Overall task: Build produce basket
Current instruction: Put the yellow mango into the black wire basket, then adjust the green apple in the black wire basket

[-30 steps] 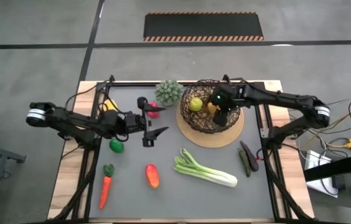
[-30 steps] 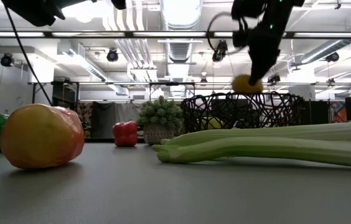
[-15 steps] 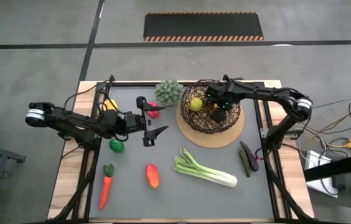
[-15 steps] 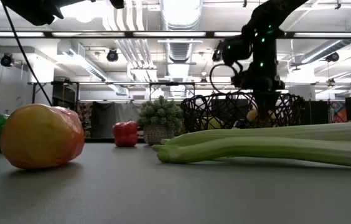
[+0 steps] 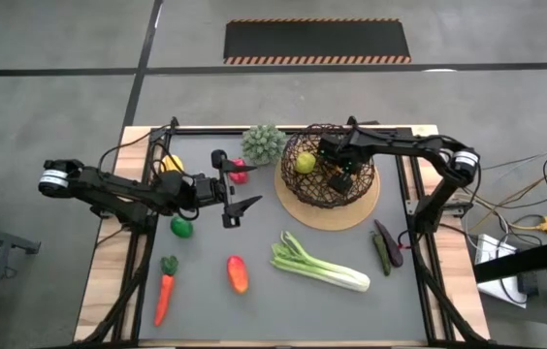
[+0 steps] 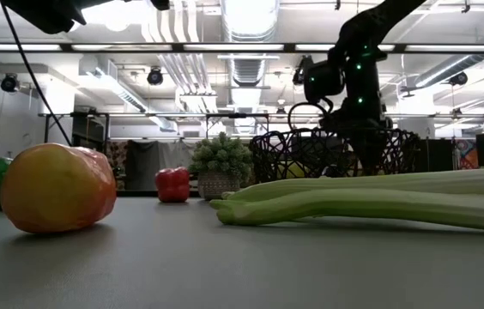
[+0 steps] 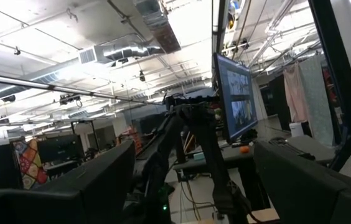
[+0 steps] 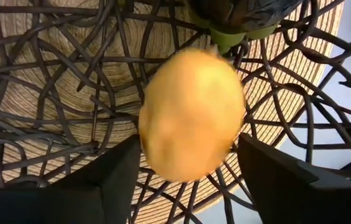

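The dark wire basket (image 5: 327,145) stands on a tan round mat (image 5: 356,215) at the far right. My right gripper (image 8: 189,140) points down inside it. A yellow-orange fruit (image 8: 191,115) lies between its spread fingertips, low over the basket floor. A yellow-green fruit (image 5: 305,163) also lies in the basket. My left gripper (image 5: 231,190) hangs open and empty above the table's left middle. On the table lie a leek (image 5: 320,264), a carrot (image 5: 164,291), a red-orange piece (image 5: 238,273), a green piece (image 5: 181,227), a red pepper (image 5: 240,173), a yellow piece (image 5: 170,163) and a dark purple piece (image 5: 382,247). My right gripper comes from above, pointing down into the basket. Its two fingers (image 8: 119,177) stand at the yellow-orange fruit's two sides (image 8: 147,149). Only their free ends reach it, and I cannot tell whether they touch it.
A small green potted plant (image 5: 263,142) stands at the far edge, just left of the basket. Black frame rails (image 5: 138,247) run along both sides of the grey table. Free grey surface lies between the leek and the left gripper.
My right gripper has come down from above the basket's rim into the basket, carrying the yellow-orange fruit, and has tipped more steeply downward. The fruit now sits low among the wires. The left arm has kept still.
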`<state>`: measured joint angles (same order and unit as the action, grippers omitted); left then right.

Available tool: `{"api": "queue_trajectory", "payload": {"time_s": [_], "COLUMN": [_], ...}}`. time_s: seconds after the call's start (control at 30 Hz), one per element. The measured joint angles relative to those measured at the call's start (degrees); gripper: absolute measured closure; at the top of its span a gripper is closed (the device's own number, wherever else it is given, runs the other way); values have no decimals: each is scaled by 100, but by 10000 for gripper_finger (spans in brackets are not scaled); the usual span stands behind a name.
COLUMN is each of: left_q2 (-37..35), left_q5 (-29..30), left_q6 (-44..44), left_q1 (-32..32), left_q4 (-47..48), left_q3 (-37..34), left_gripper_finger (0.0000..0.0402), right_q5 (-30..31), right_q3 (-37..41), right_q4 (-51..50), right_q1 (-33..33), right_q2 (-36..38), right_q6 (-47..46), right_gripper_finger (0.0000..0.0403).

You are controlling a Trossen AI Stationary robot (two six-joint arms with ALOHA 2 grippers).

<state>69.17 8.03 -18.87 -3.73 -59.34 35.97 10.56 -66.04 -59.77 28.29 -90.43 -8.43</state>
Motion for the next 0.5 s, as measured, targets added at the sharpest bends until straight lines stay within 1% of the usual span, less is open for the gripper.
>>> {"api": "queue_trajectory", "payload": {"time_s": [0.1, 0.23, 0.4, 0.5], "left_q2": [0, 2, 0, 0], "left_q5": [0, 0, 103, 159], "left_q6": [0, 0, -6, -124], "left_q1": [0, 0, 0, 0], "left_q4": [2, 91, 180, 179], "left_q3": [0, 0, -14, -37], "left_gripper_finger": [92, 92, 92, 92], "right_q5": [1, -1, -3, -45], "right_q3": [-2, -106, -527, -800], "right_q4": [-2, -152, -226, -53], "right_q1": [0, 0, -2, -15], "right_q2": [75, 174, 324, 347], "right_q6": [-10, -70, -77, 154], "right_gripper_finger": [141, 142, 141, 139]}}
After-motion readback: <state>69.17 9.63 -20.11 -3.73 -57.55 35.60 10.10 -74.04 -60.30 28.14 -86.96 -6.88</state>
